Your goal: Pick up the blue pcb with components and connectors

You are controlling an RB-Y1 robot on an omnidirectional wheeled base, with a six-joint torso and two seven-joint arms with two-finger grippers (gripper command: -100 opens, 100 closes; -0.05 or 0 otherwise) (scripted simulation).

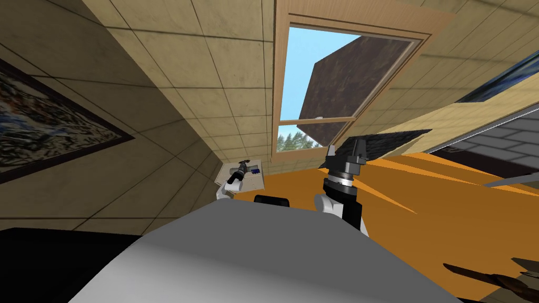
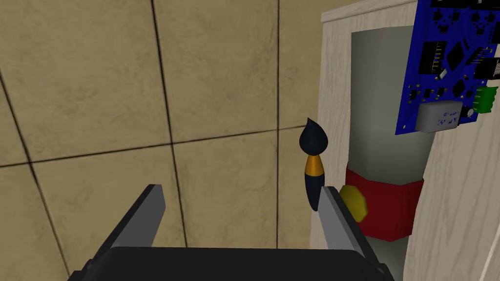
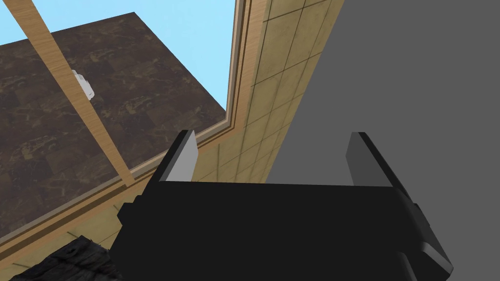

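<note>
Left claw (image 2: 240, 189) fingers stand wide apart, holding nothing, aimed at tan tiles (image 2: 97, 97) beside a pale small table (image 2: 337, 73). On it the blue circuit board (image 2: 449, 63) lies flat, overlapping a grey can (image 2: 383, 107), near a paintbrush (image 2: 314, 166). Best shift the claw over the board, clear of both, then close on its edges. Right claw (image 3: 273, 139) hangs open, empty.

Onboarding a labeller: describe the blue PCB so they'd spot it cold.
Left of the window, a pale wood table stands against the tiled wall. On it lies the PCB: the only flat blue thing, with black chips and a green connector, beside a red-banded grey cylinder and a paintbrush.
</note>
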